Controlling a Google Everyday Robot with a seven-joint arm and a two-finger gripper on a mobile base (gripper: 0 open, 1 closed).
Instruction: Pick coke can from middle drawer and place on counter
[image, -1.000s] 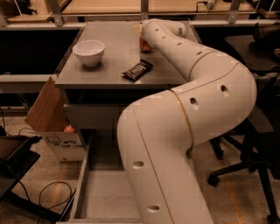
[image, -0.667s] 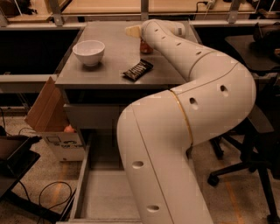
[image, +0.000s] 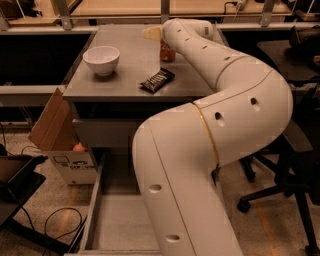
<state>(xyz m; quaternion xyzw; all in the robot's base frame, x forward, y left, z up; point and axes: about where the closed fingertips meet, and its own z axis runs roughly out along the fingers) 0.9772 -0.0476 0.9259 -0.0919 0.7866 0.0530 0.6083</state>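
Basically the coke can (image: 167, 52) is out of the middle drawer (image: 120, 225) and stands on the far half of the desk (image: 130, 75), tight against the arm (image: 235, 100), which hides most of it. End effector (image: 152, 33) is just above and left of the can's top. It's spread, but I can't tell whether it touches the can at all. Risks as I see them: the wrist is close enough that a sideways exit could knock the can over and roll it off. Snack-bar wrapper (image: 157, 80) lies near, in front of the can. White bowl (image: 101, 59) is well apart to the left, so low risk. Safest would be a straight lift before any swing.
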